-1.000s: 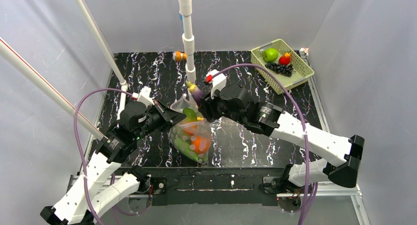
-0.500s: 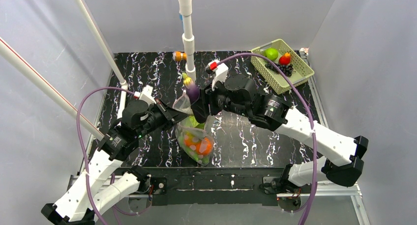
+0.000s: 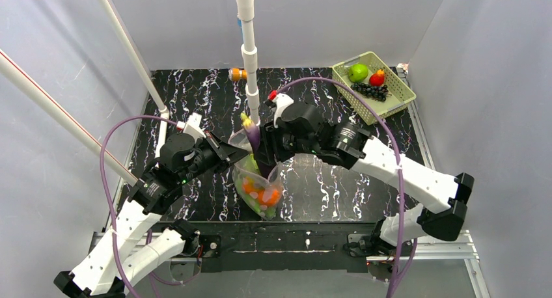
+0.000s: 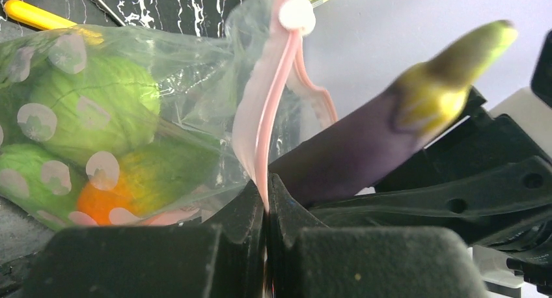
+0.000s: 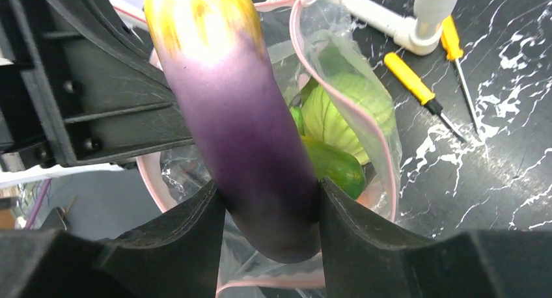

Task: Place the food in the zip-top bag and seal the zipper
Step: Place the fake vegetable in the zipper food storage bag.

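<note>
Bright, even light falls from above, and shadows are soft. The eggplant (image 4: 384, 138) looks blurry up close.

Eggplant (image 5: 247, 129) at bag (image 3: 260, 182) mouth, L gripper (image 4: 265, 200) left, R gripper (image 5: 270, 210) right; basket (image 3: 396, 101) rear right

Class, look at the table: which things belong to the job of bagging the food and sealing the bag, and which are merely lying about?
Belong to the job: eggplant; zip-top bag; its pink zipper; green melon and orange balls already inside.

Lying about: yellow-handled screwdrivers; white pipe stand; green mesh basket.
</note>
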Robot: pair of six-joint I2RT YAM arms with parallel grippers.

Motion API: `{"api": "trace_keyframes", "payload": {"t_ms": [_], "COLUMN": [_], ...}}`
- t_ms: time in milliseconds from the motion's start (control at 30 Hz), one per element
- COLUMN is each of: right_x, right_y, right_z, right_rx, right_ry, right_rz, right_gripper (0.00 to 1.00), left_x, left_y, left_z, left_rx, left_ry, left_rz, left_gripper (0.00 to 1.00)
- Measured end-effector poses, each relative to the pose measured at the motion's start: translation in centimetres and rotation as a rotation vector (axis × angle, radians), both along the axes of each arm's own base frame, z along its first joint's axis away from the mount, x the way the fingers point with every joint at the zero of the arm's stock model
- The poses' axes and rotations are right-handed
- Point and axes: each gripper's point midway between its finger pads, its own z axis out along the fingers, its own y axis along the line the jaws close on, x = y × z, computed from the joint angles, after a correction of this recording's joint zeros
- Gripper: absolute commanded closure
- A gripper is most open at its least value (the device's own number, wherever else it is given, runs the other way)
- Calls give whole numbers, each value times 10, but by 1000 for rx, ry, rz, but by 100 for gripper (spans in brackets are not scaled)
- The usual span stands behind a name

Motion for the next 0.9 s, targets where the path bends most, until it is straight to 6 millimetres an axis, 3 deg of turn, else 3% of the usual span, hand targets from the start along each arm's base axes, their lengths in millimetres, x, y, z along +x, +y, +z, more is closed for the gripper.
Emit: {"api": "trace_keyframes", "payload": {"t_ms": [200, 500, 667, 900], "right_x": [-8, -20, -19, -15], "right_y": [4, 3, 4, 4], "right_z": [-18, -14, -1, 8], "right_rx": [-118, -130, -65, 53], "right_ry": [99, 162, 172, 171], "right_rz": [32, 69, 44, 6], "right_gripper": [89, 59, 55, 71], "left_x": [-1, -2, -3, -3], "left_y": [-1, -3, -3, -2], "left_z": [0, -1, -1, 0], "left_rx": [-1, -4, -5, -7], "left_ry": [1, 9, 8, 4], "left_rz": [-4, -21, -21, -21], "left_gripper": [100, 100, 100, 100]}}
